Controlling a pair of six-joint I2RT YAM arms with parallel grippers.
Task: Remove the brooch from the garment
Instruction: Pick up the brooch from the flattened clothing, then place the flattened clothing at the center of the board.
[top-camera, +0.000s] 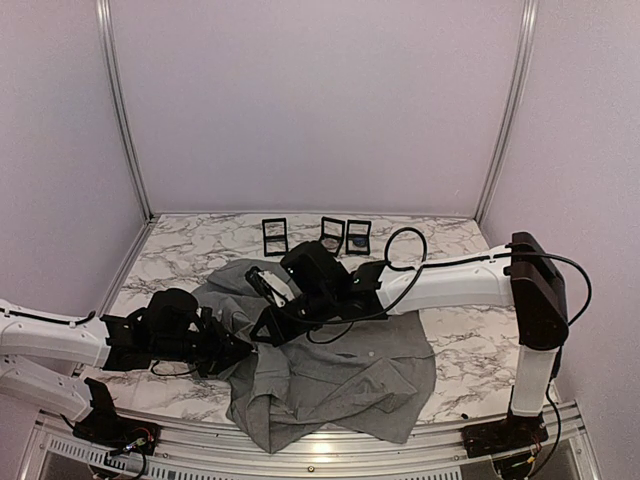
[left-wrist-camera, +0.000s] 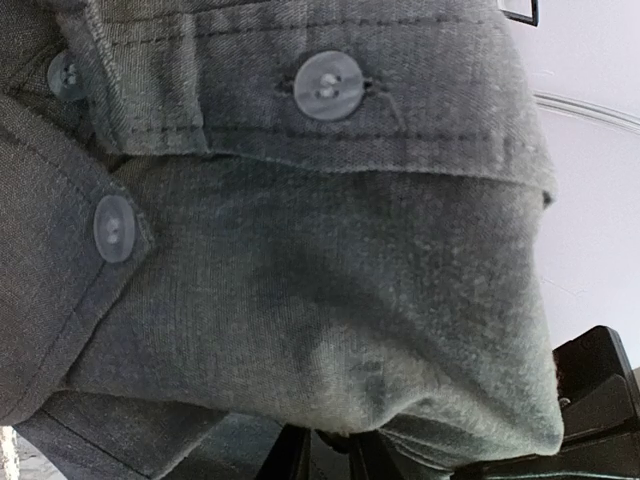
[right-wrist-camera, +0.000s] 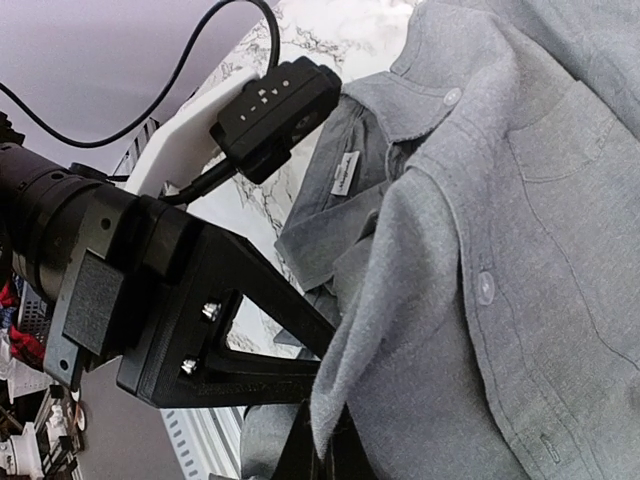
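The grey garment (top-camera: 340, 375) lies crumpled on the marble table. It fills the left wrist view (left-wrist-camera: 300, 250), where a button (left-wrist-camera: 328, 85) shows. In the right wrist view (right-wrist-camera: 520, 300) its white neck label (right-wrist-camera: 345, 172) and chest pocket (right-wrist-camera: 565, 130) show. No brooch shows on the shirt in any view. My left gripper (top-camera: 232, 348) sits at the shirt's left edge, its jaws close together under a bulge of cloth (left-wrist-camera: 330, 462). My right gripper (top-camera: 268, 322) is shut on a raised fold of the shirt (right-wrist-camera: 325, 455), right beside the left gripper (right-wrist-camera: 170, 300).
Three small black open boxes (top-camera: 332, 233) stand in a row at the back of the table. The right arm's black cable (top-camera: 405, 240) loops above the shirt. Metal posts and lilac walls close in the table on three sides.
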